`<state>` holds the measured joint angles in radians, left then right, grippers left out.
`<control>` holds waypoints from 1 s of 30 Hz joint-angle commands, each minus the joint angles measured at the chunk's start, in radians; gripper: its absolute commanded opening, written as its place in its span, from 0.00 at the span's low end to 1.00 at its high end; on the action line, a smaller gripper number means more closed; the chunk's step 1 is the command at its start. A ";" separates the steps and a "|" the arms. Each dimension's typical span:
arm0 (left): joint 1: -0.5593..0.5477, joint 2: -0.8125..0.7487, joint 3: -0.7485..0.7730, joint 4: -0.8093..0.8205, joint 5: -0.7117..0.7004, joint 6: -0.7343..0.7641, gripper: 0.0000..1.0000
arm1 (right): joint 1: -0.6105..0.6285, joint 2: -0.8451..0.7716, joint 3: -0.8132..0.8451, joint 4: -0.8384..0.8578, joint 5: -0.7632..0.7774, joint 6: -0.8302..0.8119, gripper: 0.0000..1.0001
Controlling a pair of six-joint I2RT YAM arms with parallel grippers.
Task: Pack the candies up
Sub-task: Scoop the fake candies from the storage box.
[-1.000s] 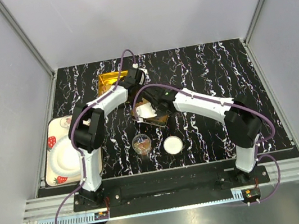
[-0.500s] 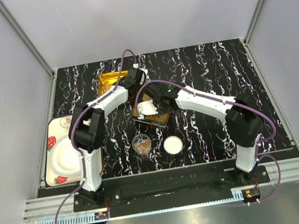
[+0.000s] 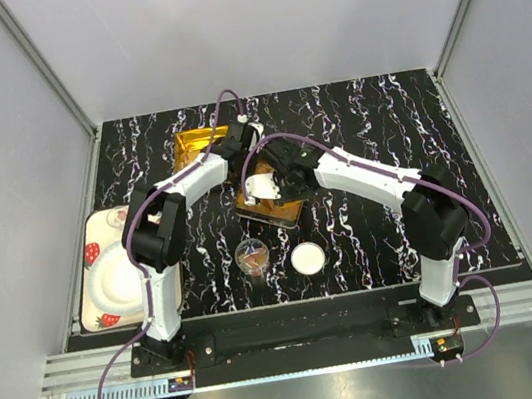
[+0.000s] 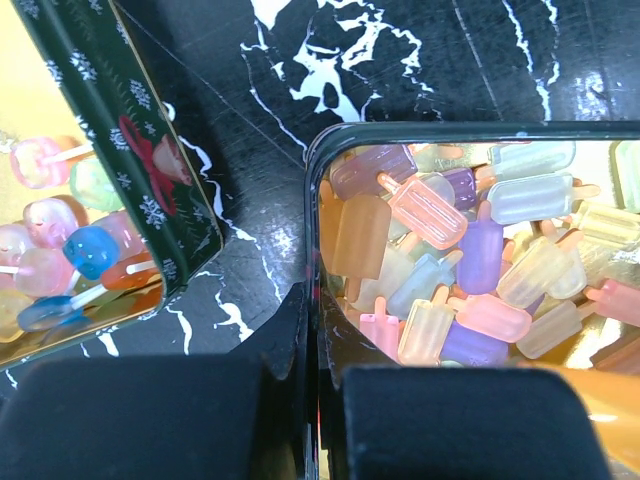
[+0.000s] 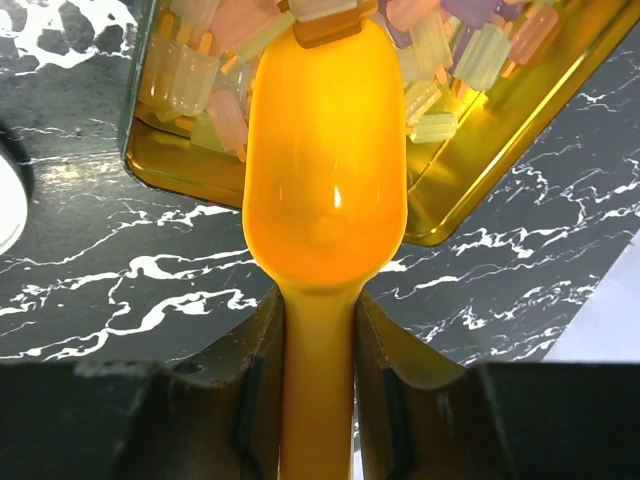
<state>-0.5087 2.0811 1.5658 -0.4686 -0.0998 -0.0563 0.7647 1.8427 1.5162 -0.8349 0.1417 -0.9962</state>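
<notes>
The candies (image 4: 450, 250) are small pastel popsicle-shaped pieces heaped in a square gold tin (image 4: 420, 128). My left gripper (image 4: 314, 330) is shut on that tin's side wall, one finger outside and one inside. My right gripper (image 5: 318, 330) is shut on the handle of a yellow-orange scoop (image 5: 325, 170). The scoop's bowl lies over the tin's (image 5: 500, 170) near corner with its tip among the candies (image 5: 200, 90). From above, both grippers meet at this tin (image 3: 276, 213), the left gripper (image 3: 238, 149) at its far-left side, the right gripper (image 3: 278, 179) over it.
A second gold tin (image 4: 130, 150) with a dark green patterned wall holds lollipop-like sweets just left of the first, also seen from above (image 3: 192, 148). A small glass jar (image 3: 252, 255) and a white lid (image 3: 307, 258) sit nearer the bases. A strawberry-print tray with a white plate (image 3: 106, 275) lies at the left edge.
My right arm has carried the scoop away from the bases, further over the tin. The left arm and the tins have not moved.
</notes>
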 commanded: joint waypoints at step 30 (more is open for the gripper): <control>-0.002 -0.018 0.013 0.093 0.040 -0.010 0.00 | -0.011 -0.002 -0.117 0.190 -0.120 0.169 0.00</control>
<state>-0.5037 2.0823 1.5604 -0.4686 -0.0845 -0.0536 0.7547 1.8526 1.4311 -0.7128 0.0612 -0.8791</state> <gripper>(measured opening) 0.019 0.344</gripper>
